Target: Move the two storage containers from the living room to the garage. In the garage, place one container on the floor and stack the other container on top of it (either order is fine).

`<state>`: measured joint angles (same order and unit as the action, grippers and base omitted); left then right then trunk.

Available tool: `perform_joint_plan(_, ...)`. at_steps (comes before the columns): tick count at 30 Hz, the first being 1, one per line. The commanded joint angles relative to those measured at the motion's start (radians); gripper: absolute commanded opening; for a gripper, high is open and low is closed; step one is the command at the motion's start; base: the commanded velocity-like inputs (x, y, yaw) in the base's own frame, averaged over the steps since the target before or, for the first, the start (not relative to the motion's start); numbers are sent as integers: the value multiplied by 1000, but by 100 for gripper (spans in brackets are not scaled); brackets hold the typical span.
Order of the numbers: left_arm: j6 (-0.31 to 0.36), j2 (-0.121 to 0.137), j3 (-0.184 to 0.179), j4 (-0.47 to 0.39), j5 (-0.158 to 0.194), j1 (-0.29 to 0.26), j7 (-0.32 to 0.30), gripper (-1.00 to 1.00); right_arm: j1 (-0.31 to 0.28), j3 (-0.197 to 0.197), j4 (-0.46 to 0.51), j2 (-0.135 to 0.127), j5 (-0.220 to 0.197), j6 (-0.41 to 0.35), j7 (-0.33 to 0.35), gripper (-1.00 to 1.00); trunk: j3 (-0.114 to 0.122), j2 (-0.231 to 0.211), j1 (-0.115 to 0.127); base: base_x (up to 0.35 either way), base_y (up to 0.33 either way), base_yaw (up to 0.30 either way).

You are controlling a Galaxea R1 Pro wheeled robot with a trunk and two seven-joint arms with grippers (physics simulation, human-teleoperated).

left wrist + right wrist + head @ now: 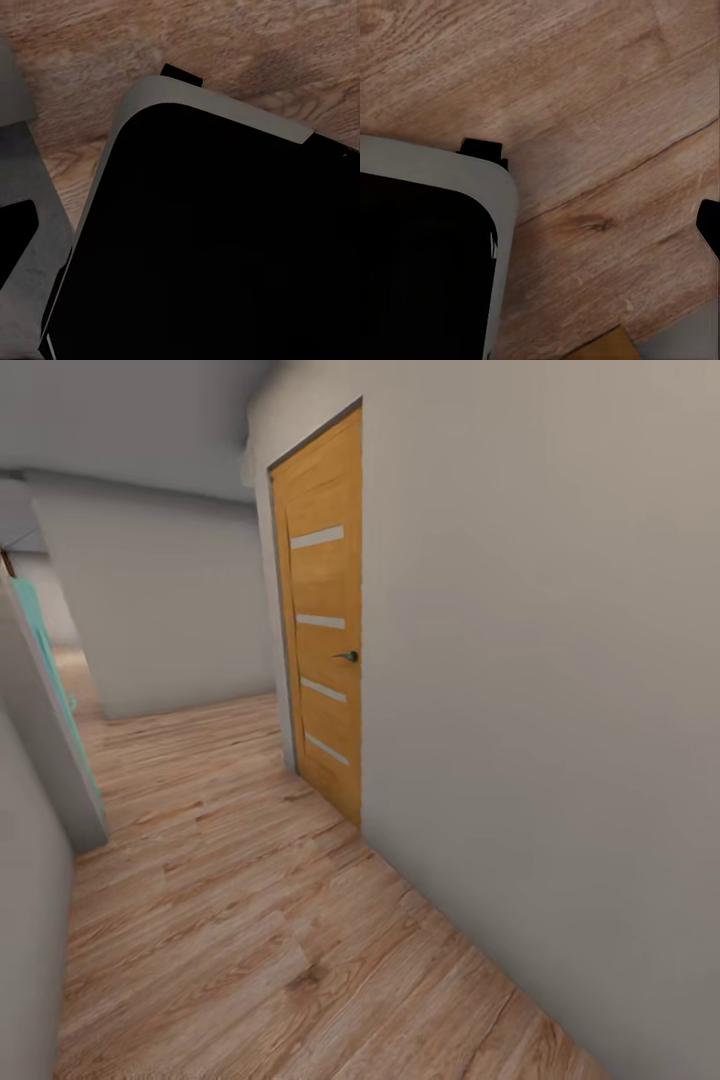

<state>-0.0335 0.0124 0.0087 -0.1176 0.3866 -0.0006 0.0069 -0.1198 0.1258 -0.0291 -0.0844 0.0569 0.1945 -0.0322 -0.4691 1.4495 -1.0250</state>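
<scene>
Head view looks down a narrow hallway w/ light wood plank flooring. A plain grey-white wall runs along the right side, and set in it is an orange-brown wooden door, closed, w/ four pale horizontal strips down its face and a small dark lever handle at mid height. Further on, another pale wall crosses the end of the corridor, w/ the flooring bending off to the left past it. On the left side a grey wall edge stands close, w/ a turquoise panel showing just behind it.

Left wrist view looks straight down on the robot's base: a big black body w/ a rounded light-grey rim, a small black tab poking out at its edge, wood planks beyond it. A grey slab shows beside the base, w/ a black part of the gripper in front of it at the picture's edge; can't tell what the slab is. Left pincer's state: can't tell.

Right wrist view shows another rounded corner of that base, grey rim round black, over the planks. An orange-brown wedge, the door's colour, shows at the frame edge. Right pincer's state: can't tell either.

Floor is wood planks, not concrete, and the spot is a corridor.
</scene>
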Motion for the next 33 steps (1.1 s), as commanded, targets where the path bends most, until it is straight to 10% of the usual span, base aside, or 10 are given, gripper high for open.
perform_joint_plan(1, -2, 0, 1, -1, 3, 0, 1, 100, -1, 5, -3, 0, 6, 5, -3, 100, -1, 1, 0, 0, 0, 290)
perform_joint_plan(33, 2, 1, -1, 1, 6, 0, 1, 100, -1, 10, -2, 0, 16, 1, -4, 100, -1, 1, 0, 247, 0, 101)
